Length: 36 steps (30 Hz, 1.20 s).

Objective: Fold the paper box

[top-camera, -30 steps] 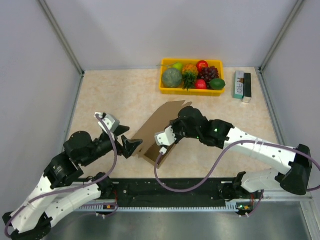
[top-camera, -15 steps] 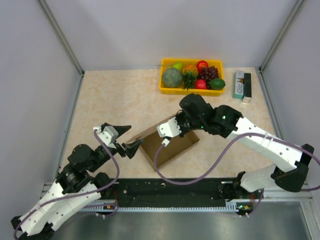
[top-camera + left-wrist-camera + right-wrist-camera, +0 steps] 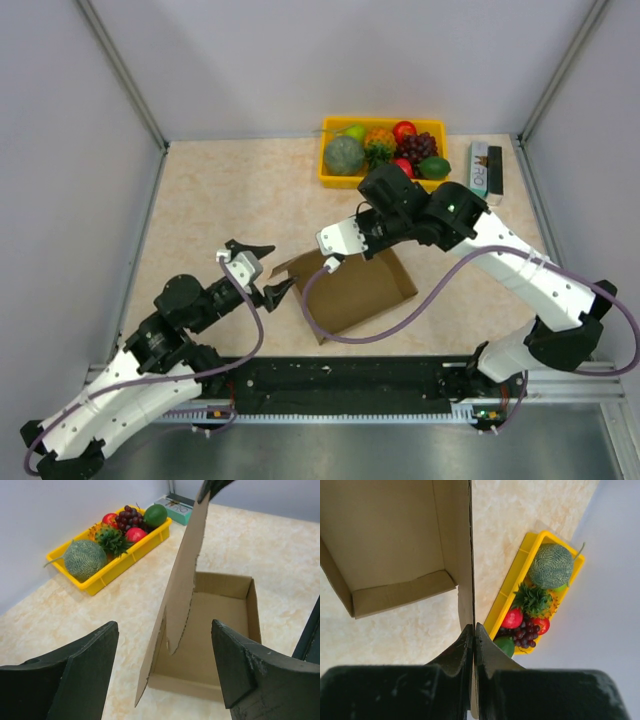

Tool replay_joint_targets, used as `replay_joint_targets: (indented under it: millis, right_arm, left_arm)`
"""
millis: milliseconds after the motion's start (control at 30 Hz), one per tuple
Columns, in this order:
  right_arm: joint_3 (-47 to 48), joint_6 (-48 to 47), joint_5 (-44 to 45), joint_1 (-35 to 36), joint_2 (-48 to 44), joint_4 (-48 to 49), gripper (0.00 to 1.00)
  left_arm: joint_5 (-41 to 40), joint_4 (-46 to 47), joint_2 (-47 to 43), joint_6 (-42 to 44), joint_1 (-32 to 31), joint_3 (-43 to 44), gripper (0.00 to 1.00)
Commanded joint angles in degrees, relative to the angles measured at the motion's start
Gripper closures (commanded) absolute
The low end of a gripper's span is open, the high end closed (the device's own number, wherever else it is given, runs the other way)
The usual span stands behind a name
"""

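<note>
While the open brown box (image 3: 365,295) sits on the tabletop (image 3: 220,190) between both arms, long axis roughly left to right, the right fingers (image 3: 457,652) pinch tight on the top edge of its upright flap (image 3: 182,575); the left fingers (image 3: 80,670) gape wide and empty just beside the box's left end, facing the flap edge-on; print on the far carton (image 3: 484,170) is unreadable.

Left arm: stretched high from the near-left corner toward the table's middle. Left gripper (image 3: 270,268) spread wide, holding nothing. Right arm: arched high from the near-right corner. Right gripper (image 3: 472,631) pinched tight on the paper box (image 3: 360,295) flap.
</note>
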Motion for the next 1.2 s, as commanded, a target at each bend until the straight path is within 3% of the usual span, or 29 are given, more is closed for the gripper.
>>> replay_joint_targets:
  millis: [0,167,267,467,567,600,633,700,733,767,800,867,933,967,1033,1067,1133,1167]
  right_arm:
    - [4.2,1.1,-0.5,-1.1,2.3,-2.5,1.00]
    - [5.5,0.9,-1.9,-1.3,2.7,-2.6,1.00]
    - [6.4,0.7,-2.5,-1.2,3.1,-2.8,1.00]
    - [7.3,1.1,-3.0,-1.3,3.9,-2.9,1.00]
    - [8.1,1.5,-3.1,-1.3,4.2,-3.2,1.00]
    - [8.4,2.0,-4.7,-1.3,4.2,-3.1,1.00]
    - [8.5,2.1,-5.2,-1.3,4.1,-3.0,1.00]
    - [8.6,4.0,-6.5,-1.6,4.1,-2.2,1.00]
    - [8.4,4.7,-6.8,-2.0,4.1,-1.6,1.00]
    - [7.9,5.5,-8.1,-2.5,4.0,-1.1,1.00]
    - [7.6,8.6,-8.9,-4.1,3.8,1.5,0.95]
    - [5.6,14.8,-10.9,-6.3,2.5,6.5,0.57]
    - [3.6,20.0,-16.5,-11.9,-0.3,11.6,0.44]
    - [-0.4,23.9,-18.5,-14.1,-2.0,15.8,0.17]
    - [-4.9,33.2,-19.8,-19.7,-5.5,27.5,0.08]
    - [-12.8,36.2,-17.7,-21.3,-11.1,33.3,0.01]
    - [-22.2,47.7,-8.8,-24.1,-17.7,50.4,0.01]
    - [-30.6,48.9,-10.7,-27.9,-23.7,54.5,0.01]
  left_arm:
    - [2.6,0.2,-1.2,5.2,0.1,2.3,0.21]
    - [-2.9,12.7,-2.0,9.5,0.1,-2.9,0.30]
    - [-3.0,14.6,2.0,9.7,0.1,-1.7,0.32]
    - [10.8,12.4,10.5,9.2,0.1,4.2,0.33]
    - [12.0,14.5,12.9,8.9,0.1,4.3,0.33]
    - [9.8,16.5,13.5,8.2,0.1,4.3,0.36]
    - [7.5,17.3,14.8,7.6,0.2,4.4,0.48]
    - [0.2,19.5,16.3,6.1,0.1,4.8,0.60]
    - [-1.3,19.1,17.8,5.8,0.1,5.2,0.74]
    - [-1.8,18.3,18.5,5.7,0.1,6.4,0.80]
    - [-1.1,16.8,19.1,6.7,0.1,6.9,0.85]
    - [-1.2,16.6,20.0,7.2,0.1,6.9,0.98]
    - [-0.6,17.1,20.0,7.8,0.1,6.5,1.00]
    - [-0.5,17.3,20.0,7.7,0.2,6.1,1.00]
    - [0.0,17.5,20.3,6.8,0.4,6.0,1.00]
    - [-0.1,17.9,20.2,6.3,0.5,5.8,1.00]
    - [1.1,18.6,19.8,5.1,1.1,5.1,1.00]
    - [2.3,19.1,19.4,4.9,1.3,4.4,1.00]
